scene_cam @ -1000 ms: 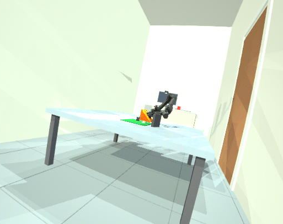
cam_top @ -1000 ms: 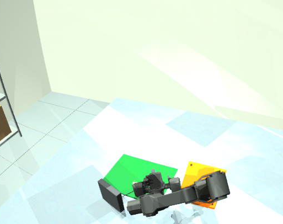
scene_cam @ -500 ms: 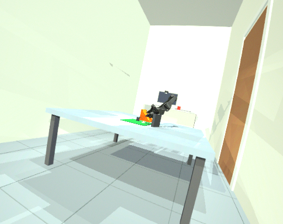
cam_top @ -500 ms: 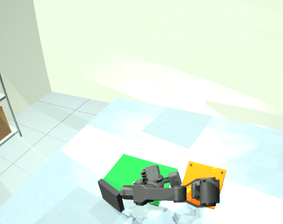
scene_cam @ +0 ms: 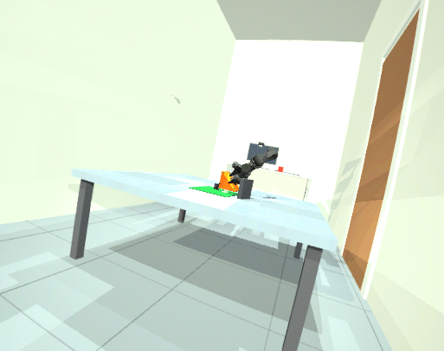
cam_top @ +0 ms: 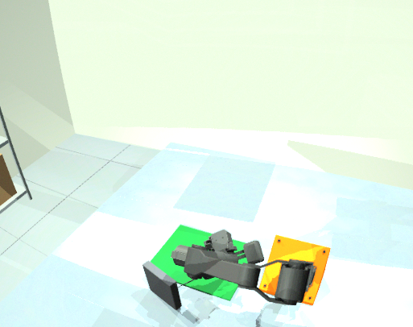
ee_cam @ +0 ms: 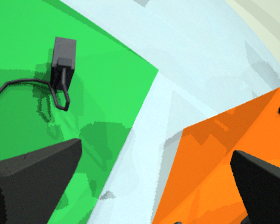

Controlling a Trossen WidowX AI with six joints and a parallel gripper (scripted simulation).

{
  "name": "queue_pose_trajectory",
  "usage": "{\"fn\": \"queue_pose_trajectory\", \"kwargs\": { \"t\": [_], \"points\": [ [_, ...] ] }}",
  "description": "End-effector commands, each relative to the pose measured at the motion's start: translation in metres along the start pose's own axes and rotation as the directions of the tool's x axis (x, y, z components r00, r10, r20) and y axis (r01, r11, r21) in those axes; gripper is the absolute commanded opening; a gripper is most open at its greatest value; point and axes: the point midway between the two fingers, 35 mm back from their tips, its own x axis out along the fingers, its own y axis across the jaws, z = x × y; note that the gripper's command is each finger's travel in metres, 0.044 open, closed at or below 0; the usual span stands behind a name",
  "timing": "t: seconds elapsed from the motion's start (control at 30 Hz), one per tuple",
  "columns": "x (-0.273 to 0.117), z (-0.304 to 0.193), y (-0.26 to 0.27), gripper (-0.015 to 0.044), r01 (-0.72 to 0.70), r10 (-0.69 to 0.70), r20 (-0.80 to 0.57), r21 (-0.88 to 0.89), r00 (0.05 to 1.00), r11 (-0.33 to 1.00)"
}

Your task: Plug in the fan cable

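Observation:
The dark plug (ee_cam: 64,52) (scene_cam: 216,186) stands on the green board (ee_cam: 108,75) (cam_top: 178,239) (scene_cam: 202,189), near one edge, in the wrist view's upper left. Its black cable (ee_cam: 28,81) loops beside it and runs off left. The fan (cam_top: 162,285) (scene_cam: 245,189) is a dark upright slab at the board's other side. My gripper (ee_cam: 157,153) is wide open and empty, with one finger over the board and the other over the orange plate. The plug lies outside the fingers, up and left of them. The four-pin header is not in the wrist view and cannot be made out in the top and exterior views.
The orange base plate (cam_top: 323,258) (ee_cam: 211,145) with dark screws lies beside the board, under the arm's base. The arm covers much of the board in the top view. The table (scene_cam: 131,183) carries them all, and a wall rises behind it.

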Motion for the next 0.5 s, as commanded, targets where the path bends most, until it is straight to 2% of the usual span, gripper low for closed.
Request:
{"fn": "queue_pose_trajectory", "kwargs": {
  "t": [0.0,0.47],
  "points": [
    [-0.0006,0.0011,-0.0005,0.0440,-0.007,0.005,-0.075,-0.024,0.997,1.000],
    [-0.0095,0.0086,-0.0002,0.0440,-0.143,0.109,-0.346,-0.074,0.932,0.987]
  ]
}}
